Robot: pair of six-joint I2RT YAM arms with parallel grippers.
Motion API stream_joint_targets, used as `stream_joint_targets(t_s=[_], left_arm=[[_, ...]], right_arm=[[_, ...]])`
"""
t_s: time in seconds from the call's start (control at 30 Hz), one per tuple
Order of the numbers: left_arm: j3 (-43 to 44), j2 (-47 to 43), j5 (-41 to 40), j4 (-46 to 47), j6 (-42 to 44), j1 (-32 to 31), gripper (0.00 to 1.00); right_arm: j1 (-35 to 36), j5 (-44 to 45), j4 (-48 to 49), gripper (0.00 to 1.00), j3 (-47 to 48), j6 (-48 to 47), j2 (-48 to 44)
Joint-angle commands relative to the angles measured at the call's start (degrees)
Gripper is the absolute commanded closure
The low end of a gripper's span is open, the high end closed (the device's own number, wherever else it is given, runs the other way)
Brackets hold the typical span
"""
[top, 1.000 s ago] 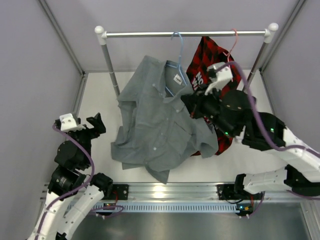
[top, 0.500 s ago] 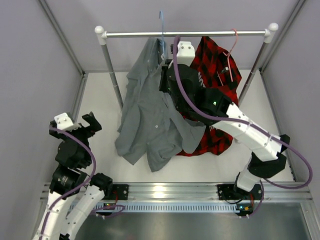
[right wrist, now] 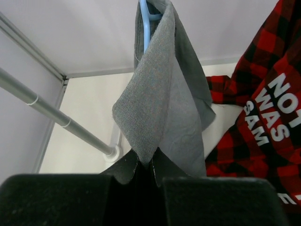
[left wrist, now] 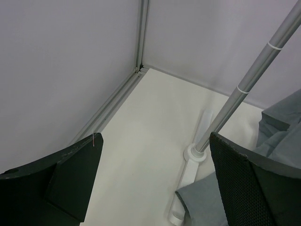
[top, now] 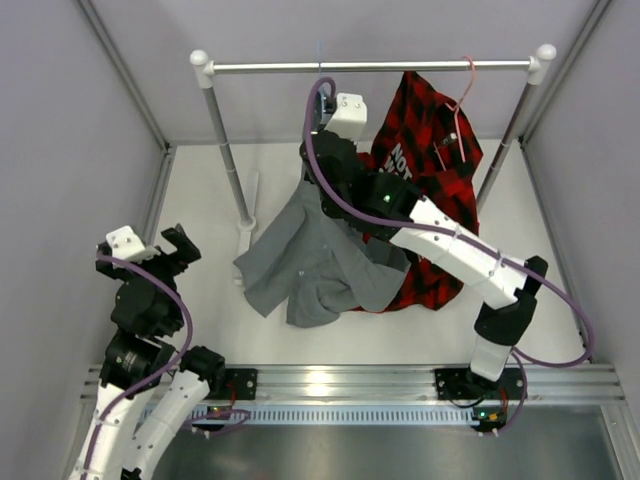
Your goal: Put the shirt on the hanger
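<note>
The grey shirt (top: 310,255) hangs bunched below my right gripper (top: 318,140), just under the rail. In the right wrist view the gripper (right wrist: 151,165) is shut on a fold of the shirt (right wrist: 160,94) near its collar. The light-blue hanger (right wrist: 145,23) runs up inside the fabric, and its hook is out of view. My left gripper (top: 170,245) is open and empty at the left side. In the left wrist view it (left wrist: 155,155) hovers over the floor, with a shirt edge (left wrist: 207,202) by its right finger (left wrist: 254,179).
A red-and-black plaid shirt (top: 430,150) hangs on a pink hanger (top: 468,80) at the right of the silver rail (top: 400,67). The rail's left post (top: 225,150) and its white foot (left wrist: 193,155) stand between my left gripper and the shirt. Grey walls enclose the floor.
My right arm has swung left and back to the rail with the shirt. The shirt, spread out before, now hangs bunched below the gripper. The left arm has barely moved.
</note>
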Motion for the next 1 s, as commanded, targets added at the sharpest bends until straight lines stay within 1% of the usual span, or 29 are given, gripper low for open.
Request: stream_joint_targets(t_s=[0.0, 0.07, 0.1, 0.13, 0.17, 0.2, 0.23, 0.27, 0.33, 0.37, 0.43, 0.47, 0.5, 0.53, 0.57, 0.63, 0.67, 0.73, 0.77, 0.8, 0.83, 0.87, 0.93, 0.97], left_arm=[[0.0, 0.8, 1.0, 1.3, 0.1, 0.4, 0.02], [-0.1, 0.8, 1.0, 1.6, 0.7, 0.4, 0.02], [-0.5, 1.0, 1.3, 1.9, 1.2, 0.5, 0.02], [-0.9, 1.5, 2.1, 2.8, 1.5, 0.6, 0.02], [-1.0, 2.0, 3.1, 3.0, 1.9, 0.8, 0.02], [-0.7, 3.7, 5.9, 2.9, 1.9, 1.0, 0.02], [-0.3, 4.5, 7.2, 2.3, 1.8, 1.1, 0.02], [-0.1, 5.3, 8.3, 1.9, 1.3, 1.4, 0.02], [0.5, 7.1, 9.9, 1.2, 0.9, 1.8, 0.02], [0.8, 7.5, 10.1, 0.5, 0.5, 1.9, 0.02], [1.8, 8.4, 10.9, -0.6, 0.1, 2.0, 0.02], [2.1, 8.7, 11.1, -2.0, -0.2, 1.9, 0.02], [2.6, 9.3, 11.1, -3.0, -0.7, 1.9, 0.02], [4.2, 9.6, 10.7, -4.5, -2.3, 2.0, 0.02], [4.8, 9.9, 10.9, -8.5, -3.4, 1.9, 0.02], [4.9, 9.6, 12.3, -11.6, -4.7, 2.0, 0.02], [3.8, 8.2, 13.6, -12.5, -5.4, 1.9, 0.02], [2.4, 6.3, 14.3, -14.5, -5.9, 2.0, 0.02], [1.0, 5.0, 14.8, -14.8, -6.2, 1.9, 0.02], [0.5, 2.4, 15.2, -14.9, -6.1, 1.9, 0.02], [0.1, 1.1, 15.6, -14.8, -6.0, 1.9, 0.02], [-0.2, -1.0, 15.9, -14.8, -5.9, 1.9, 0.02], [-0.7, -2.4, 15.9, -13.8, -5.8, 1.8, 0.02], [-1.1, -3.3, 16.0, -13.2, -5.4, 1.9, 0.02]], right_arm=[[-0.3, -1.2, 8.0, 1.0, -4.7, 3.6, -2.6], [-0.3, -1.7, 12.7, 1.0, -9.9, 4.2, -4.5], [-0.1, -2.5, 13.8, 1.0, -11.1, 4.4, -5.9], [-0.1, -3.1, 14.6, 0.93, -12.0, 4.1, -6.5], [0.0, -3.9, 16.4, 0.57, -12.7, 2.8, -7.0], [0.1, -5.7, 16.6, 0.33, -13.8, 2.4, -8.1], [0.2, -6.0, 16.6, 0.14, -14.2, 2.0, -8.9], [0.3, -6.5, 16.6, 0.01, -15.6, 0.8, -10.9], [0.4, -6.7, 16.6, 0.01, -18.4, 0.3, -14.2], [0.4, -6.7, 16.8, 0.0, -22.4, -0.9, -18.3], [0.4, -6.8, 17.3, 0.0, -26.7, -2.6, -23.1], [0.4, -6.8, 17.3, 0.0, -31.5, -4.4, -28.3], [0.4, -6.8, 17.2, 0.01, -33.9, -5.5, -31.0], [0.4, -6.8, 17.5, 0.0, -36.5, -6.7, -33.7], [0.4, -6.8, 17.4, 0.01, -40.8, -9.1, -38.8], [0.4, -6.7, 15.5, 0.01, -44.2, -10.8, -43.6], [0.4, -6.1, 13.9, 0.01, -46.0, -12.0, -47.4], [0.4, -3.5, 9.2, 0.0, -46.5, -12.8, -50.6], [0.4, -1.1, 4.1, 0.0, -46.8, -13.8, -53.5], [0.4, 3.5, 2.1, 0.0, -47.1, -14.7, -55.3], [0.4, 5.6, 0.6, 0.01, -47.7, -15.6, -57.0], [0.4, 8.5, -0.9, 0.0, -49.5, -17.9, -60.9], [0.4, 10.4, -2.0, 0.0, -51.7, -18.8, -64.8], [0.4, 10.3, -3.2, 0.01, -54.4, -19.6, -68.3]])
